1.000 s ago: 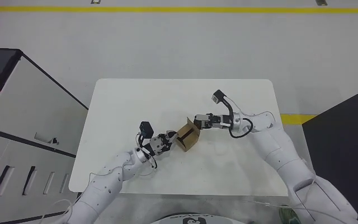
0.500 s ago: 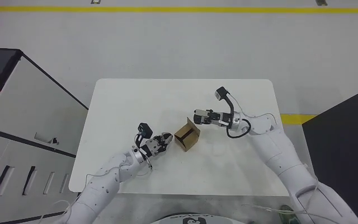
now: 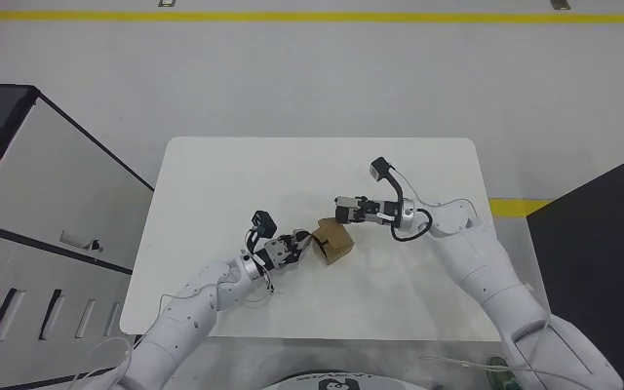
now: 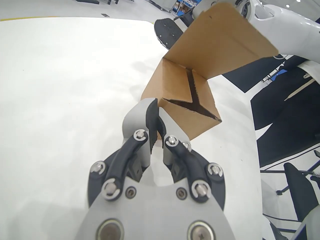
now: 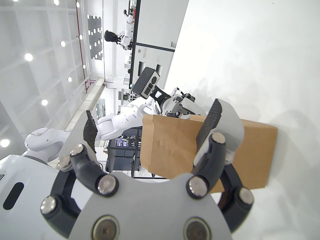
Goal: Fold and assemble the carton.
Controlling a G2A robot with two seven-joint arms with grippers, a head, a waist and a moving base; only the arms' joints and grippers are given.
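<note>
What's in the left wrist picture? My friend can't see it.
A brown cardboard carton sits on a white table, with one big flap standing up. The left gripper has its fingers pinched together at the carton's near corner.

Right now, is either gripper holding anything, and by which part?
The left gripper holds nothing, its shut fingers just against the carton's near corner; the right gripper is open, holding nothing.

White counter [image 3: 214,185] on pale grey floor, yellow floor line [image 3: 292,16] along the far side, grey cabinet [image 3: 49,166] at left, dark panel [image 3: 585,253] at right
</note>
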